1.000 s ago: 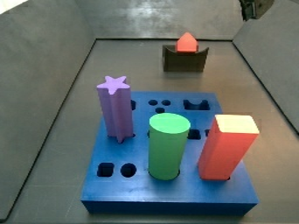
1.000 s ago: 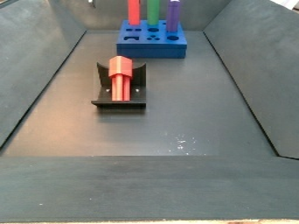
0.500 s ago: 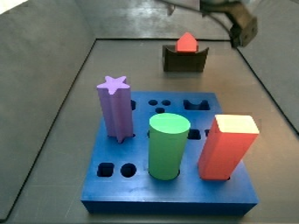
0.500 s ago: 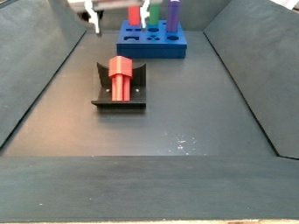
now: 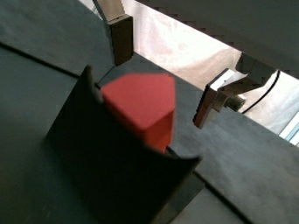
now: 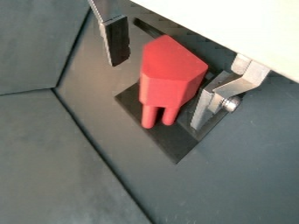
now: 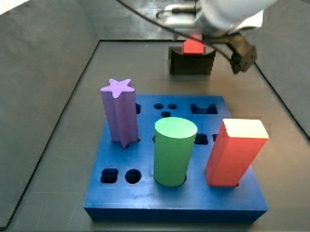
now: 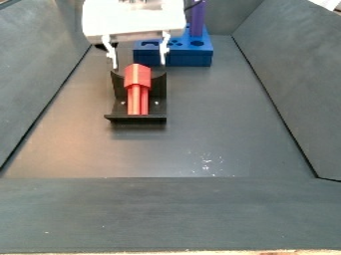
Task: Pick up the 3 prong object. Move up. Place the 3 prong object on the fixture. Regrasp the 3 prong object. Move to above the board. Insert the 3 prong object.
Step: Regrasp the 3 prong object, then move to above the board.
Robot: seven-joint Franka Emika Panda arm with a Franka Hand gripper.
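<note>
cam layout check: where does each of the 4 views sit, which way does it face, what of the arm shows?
Wrist view: on the arm, looking down at the 3 prong object between open fingers.
Wrist view: same, with the fixture.
Side view: behind the board, facing the gripper.
Side view: opposite end, gripper over fixture.
All four show the red piece.

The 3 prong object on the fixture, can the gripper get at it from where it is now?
Probably yes. The gripper is open, its fingers apart on either side of the 3 prong object lying on the fixture, with nothing between.
</note>
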